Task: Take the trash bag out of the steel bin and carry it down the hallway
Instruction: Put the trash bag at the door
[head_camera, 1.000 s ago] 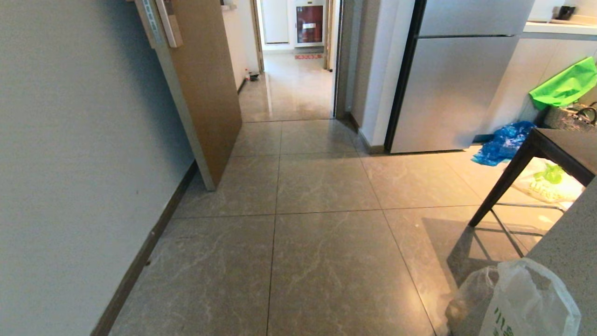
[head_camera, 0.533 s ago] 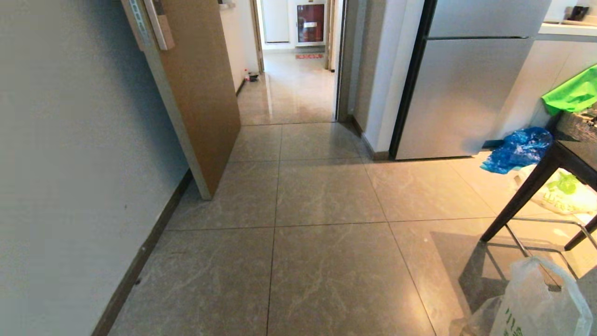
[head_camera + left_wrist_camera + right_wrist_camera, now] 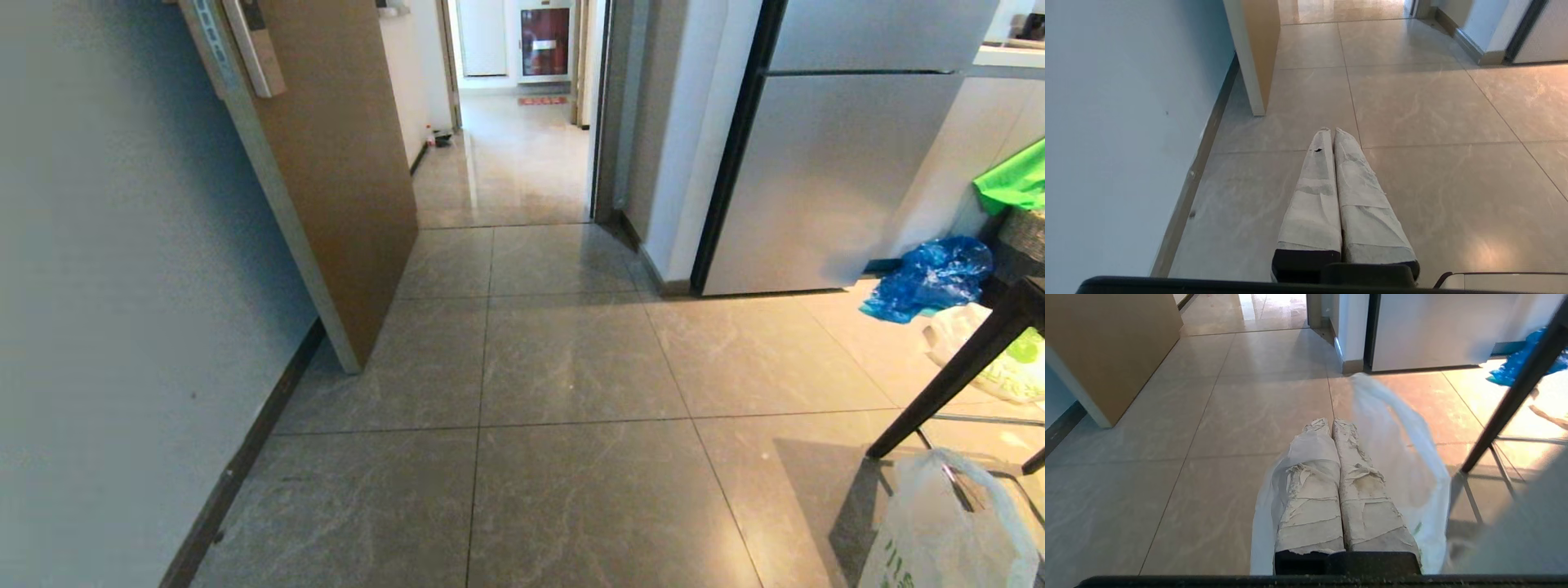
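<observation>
Two grippers show only in their own wrist views, both held low over the grey marbled floor tiles (image 3: 563, 367). The right gripper (image 3: 1329, 422) has its taped fingers pressed together on the trash bag (image 3: 1404, 457), whose thin white plastic loops over the fingers and hangs down on both sides of them. From the head view the same bag, with green print, sits at the lower right corner (image 3: 939, 531), beside a dark table leg (image 3: 955, 376). The left gripper (image 3: 1330, 131) is closed and holds nothing. Ahead, an open wooden door (image 3: 343, 180) stands on the left, and the hallway (image 3: 514, 163) runs on past it to a cabinet with red contents (image 3: 544, 41). A blue plastic bag (image 3: 931, 278) lies by the refrigerator (image 3: 833, 163).
</observation>
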`<state>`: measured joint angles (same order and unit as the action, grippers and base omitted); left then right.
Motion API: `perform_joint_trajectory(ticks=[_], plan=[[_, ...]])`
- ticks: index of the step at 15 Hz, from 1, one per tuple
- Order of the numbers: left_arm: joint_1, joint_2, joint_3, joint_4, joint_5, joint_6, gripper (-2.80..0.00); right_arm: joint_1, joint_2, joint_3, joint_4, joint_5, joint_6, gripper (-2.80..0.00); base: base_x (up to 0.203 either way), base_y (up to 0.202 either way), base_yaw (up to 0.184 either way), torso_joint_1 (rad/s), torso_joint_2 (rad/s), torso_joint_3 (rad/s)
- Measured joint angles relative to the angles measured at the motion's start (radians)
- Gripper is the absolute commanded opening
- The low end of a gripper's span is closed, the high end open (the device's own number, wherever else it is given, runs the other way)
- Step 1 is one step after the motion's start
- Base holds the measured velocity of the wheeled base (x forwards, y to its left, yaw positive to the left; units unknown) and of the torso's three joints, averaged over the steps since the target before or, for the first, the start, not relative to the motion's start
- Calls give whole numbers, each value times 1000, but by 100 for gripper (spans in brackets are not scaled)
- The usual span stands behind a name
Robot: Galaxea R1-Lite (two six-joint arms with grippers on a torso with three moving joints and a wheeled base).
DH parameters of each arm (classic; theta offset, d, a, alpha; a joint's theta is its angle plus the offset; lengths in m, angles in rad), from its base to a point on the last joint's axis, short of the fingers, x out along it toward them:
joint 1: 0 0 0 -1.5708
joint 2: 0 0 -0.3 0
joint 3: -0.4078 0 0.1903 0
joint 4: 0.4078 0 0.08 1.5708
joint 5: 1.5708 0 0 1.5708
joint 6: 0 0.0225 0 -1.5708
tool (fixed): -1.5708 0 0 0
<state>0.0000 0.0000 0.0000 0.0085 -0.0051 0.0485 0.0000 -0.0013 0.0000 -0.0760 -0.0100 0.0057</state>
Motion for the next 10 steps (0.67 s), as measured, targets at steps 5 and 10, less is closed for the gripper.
perform_joint_trajectory(ticks=[5, 10], plan=[[0, 0, 0, -2, -1, 1, -280, 0, 0, 0, -1, 1, 0, -280, 195, 0, 0, 2, 4, 1], [0, 0, 0, -3, 1, 4, -280, 0, 0, 0, -1, 1, 0, -280, 194, 0, 2, 1, 3, 4]])
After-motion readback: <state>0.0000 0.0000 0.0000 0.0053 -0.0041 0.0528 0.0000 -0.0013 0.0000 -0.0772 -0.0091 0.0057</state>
